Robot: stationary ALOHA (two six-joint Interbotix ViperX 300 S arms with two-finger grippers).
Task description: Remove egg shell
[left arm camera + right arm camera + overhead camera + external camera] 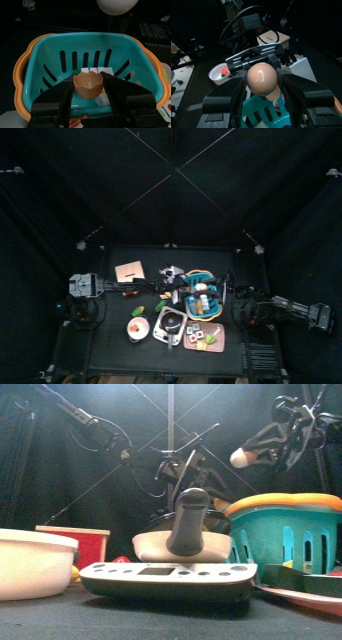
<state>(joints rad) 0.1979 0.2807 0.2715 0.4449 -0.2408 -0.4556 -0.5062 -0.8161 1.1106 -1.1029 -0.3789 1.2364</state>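
Already the shell looks split off: the left gripper (88, 91) clamps a brown half shell (88, 84) over the teal basket (47, 65), open end up, rounded end toward the basket. Raised beside it, the right gripper (264, 86) grips the pale egg (263, 78), long axis roughly along its jaws. Dropping the shell seems left.

teal basket (40, 65) open above, half-peeled egg (117, 5) overhead, scale (167, 579) in front
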